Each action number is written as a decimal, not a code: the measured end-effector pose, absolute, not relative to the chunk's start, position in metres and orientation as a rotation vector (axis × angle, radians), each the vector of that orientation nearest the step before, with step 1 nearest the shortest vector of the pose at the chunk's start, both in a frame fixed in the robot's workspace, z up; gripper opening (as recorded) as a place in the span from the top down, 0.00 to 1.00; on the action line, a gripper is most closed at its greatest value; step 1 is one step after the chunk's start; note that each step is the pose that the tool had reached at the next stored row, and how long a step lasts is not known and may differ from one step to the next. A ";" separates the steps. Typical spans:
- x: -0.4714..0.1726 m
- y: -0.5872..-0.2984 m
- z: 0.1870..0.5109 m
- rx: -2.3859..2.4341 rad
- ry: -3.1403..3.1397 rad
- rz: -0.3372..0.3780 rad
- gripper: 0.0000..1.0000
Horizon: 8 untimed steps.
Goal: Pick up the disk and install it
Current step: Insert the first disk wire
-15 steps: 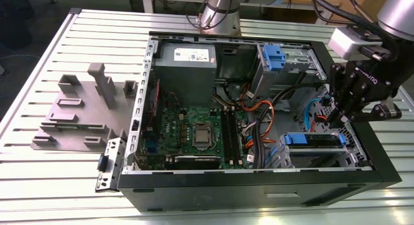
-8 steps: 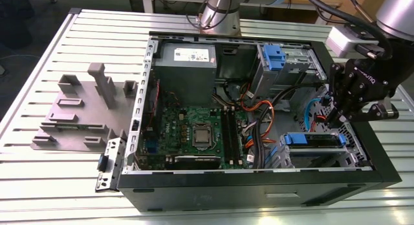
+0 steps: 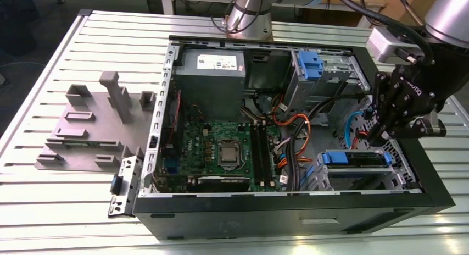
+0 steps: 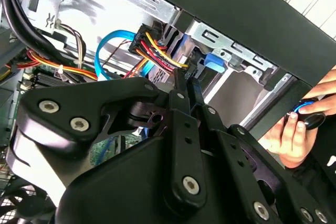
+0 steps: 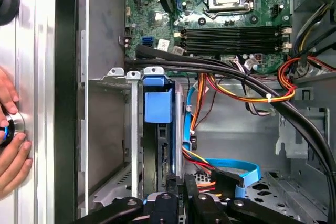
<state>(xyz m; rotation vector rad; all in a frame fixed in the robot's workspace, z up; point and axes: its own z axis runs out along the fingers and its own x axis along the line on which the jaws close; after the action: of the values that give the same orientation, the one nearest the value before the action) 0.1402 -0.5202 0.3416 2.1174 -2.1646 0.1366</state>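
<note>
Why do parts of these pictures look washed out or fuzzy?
In the exterior view, overhead light bleaches the slatted table. In the second wrist view, the gripper sits close but stays sharp, and sheet metal glares. In the first wrist view, the motherboard is evenly lit and sharp.

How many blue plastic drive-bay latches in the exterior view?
3. One on the upright silver cage near the exterior view's top; two on the low silver drive bay beside the black gripper. Cables may hide others.
</note>
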 end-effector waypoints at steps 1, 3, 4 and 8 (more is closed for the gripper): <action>0.140 -0.521 0.342 2.118 -2.165 0.137 0.83; 0.140 -0.524 0.342 2.119 -2.166 0.138 0.83; 0.140 -0.525 0.342 2.119 -2.167 0.139 0.83; 0.136 -0.528 0.341 2.124 -2.172 0.141 0.83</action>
<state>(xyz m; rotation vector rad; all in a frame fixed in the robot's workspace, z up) 0.1356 -0.5282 0.3413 2.1238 -2.1723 0.1413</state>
